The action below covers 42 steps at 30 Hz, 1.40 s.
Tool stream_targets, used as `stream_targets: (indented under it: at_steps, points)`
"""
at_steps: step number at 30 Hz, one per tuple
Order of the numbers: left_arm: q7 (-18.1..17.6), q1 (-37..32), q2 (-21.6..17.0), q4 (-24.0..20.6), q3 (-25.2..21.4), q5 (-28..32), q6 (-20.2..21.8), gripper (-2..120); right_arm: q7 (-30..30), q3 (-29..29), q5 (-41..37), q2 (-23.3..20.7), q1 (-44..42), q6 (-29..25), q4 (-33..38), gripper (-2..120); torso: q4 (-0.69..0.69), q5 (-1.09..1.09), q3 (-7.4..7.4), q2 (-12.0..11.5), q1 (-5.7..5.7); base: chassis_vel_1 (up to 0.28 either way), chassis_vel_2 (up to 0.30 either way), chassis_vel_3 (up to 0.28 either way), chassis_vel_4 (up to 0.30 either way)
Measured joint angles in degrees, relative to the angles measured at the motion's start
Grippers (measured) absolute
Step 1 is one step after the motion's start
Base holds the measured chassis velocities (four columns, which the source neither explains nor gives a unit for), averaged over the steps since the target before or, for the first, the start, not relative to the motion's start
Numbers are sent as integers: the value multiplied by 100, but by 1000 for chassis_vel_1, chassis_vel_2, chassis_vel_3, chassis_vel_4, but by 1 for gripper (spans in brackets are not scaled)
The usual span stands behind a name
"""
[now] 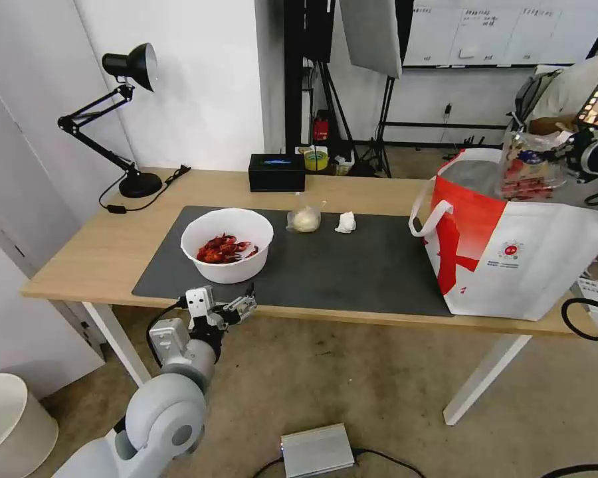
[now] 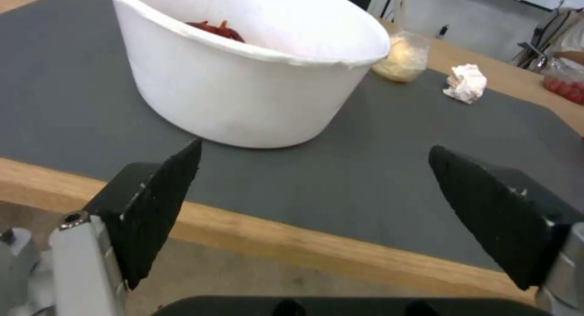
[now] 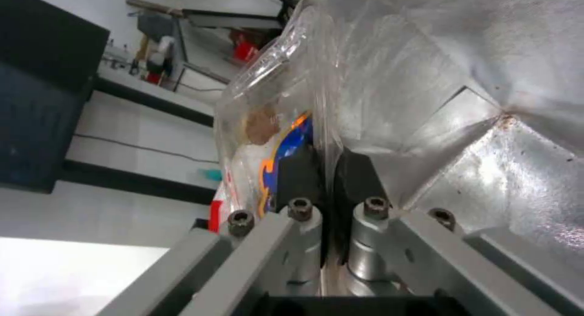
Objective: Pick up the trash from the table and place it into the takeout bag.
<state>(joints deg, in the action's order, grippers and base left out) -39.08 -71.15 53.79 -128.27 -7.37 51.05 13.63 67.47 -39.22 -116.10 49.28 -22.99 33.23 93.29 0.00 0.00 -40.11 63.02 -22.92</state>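
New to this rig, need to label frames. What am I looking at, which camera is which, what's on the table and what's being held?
It is a two-armed wheeled robot clearing a table. The wide picture comes from its head camera; the other two come from cameras on each wrist, looking along the gripper.

On the dark grey mat sit a white bowl of crayfish shells, a small clear bag with a whitish lump and a crumpled tissue. A desk lamp and a black box stand at the back.

The left gripper hovers open at the table's near edge, facing the bowl. The right gripper is shut on a clear plastic bag with red contents, held over the open takeout bag; the silver is the bag's foil lining.
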Motion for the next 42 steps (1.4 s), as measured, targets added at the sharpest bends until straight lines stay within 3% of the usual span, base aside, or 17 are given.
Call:
stream_targets:
  at_steps: [30, 42]
  points:
    - [8, -89, 36, -24, -3, -67, -1, 100, -216, -118, 346, 213, -365, 106, 147, 0, 0, 0, 1, 0, 0, 0, 0, 0, 0]
    - [9, -128, 31, -53, -18, -76, -1, 100, -148, -141, 337, 204, -395, 134, 273, 37, 0, 0, 1, 0, 0, 0, 0, 0, 0]
